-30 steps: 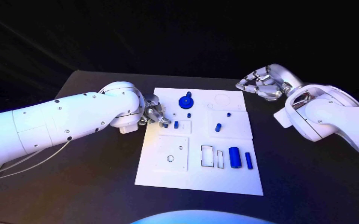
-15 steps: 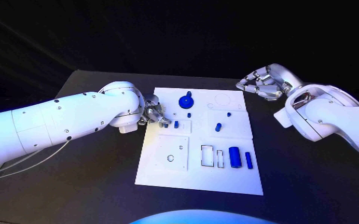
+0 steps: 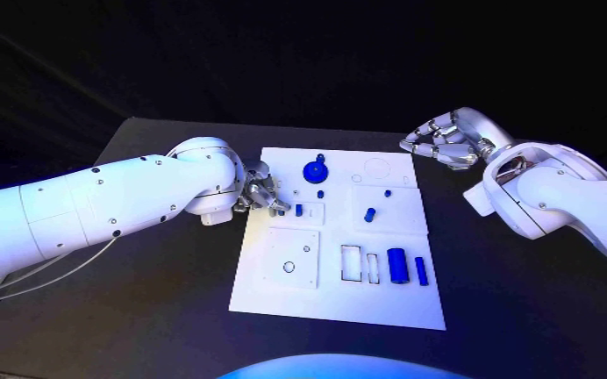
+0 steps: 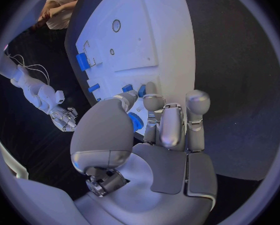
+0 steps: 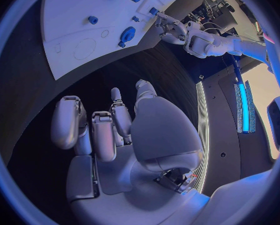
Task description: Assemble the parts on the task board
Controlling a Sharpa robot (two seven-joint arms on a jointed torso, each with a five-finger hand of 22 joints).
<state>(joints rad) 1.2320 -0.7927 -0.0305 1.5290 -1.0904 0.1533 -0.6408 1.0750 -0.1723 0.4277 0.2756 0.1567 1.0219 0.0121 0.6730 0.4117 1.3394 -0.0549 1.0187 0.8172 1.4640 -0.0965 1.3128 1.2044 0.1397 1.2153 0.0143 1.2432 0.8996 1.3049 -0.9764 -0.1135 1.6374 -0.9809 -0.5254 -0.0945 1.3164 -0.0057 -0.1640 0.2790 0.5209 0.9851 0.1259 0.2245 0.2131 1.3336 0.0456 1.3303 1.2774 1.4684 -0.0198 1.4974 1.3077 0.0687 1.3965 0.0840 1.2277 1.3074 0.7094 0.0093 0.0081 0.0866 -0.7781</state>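
While the black table (image 3: 152, 309) sits under a dark backdrop, the white task board (image 3: 332, 309) lies flat in its middle, long side running away from the robot. Parts on the board: blue round gear-like piece (image 3: 312, 171) near the far edge, small blue peg (image 3: 369, 215) mid-board, larger blue cylinder (image 3: 396, 266) with a slimmer blue bar (image 3: 420, 271) just beside it toward the near right. Empty rectangular outlines sit left of the cylinder.

Left hand (image 3: 260, 195) is at the board's left edge, fingers bent down over the board next to a small blue part (image 3: 298, 210); left wrist view shows fingertips (image 4: 154, 103) close to blue pieces, but can't tell if it's pinching one or just touching. Right hand (image 3: 443, 144) is off the board's far right corner, above the table, fingers curled in, holding nothing.
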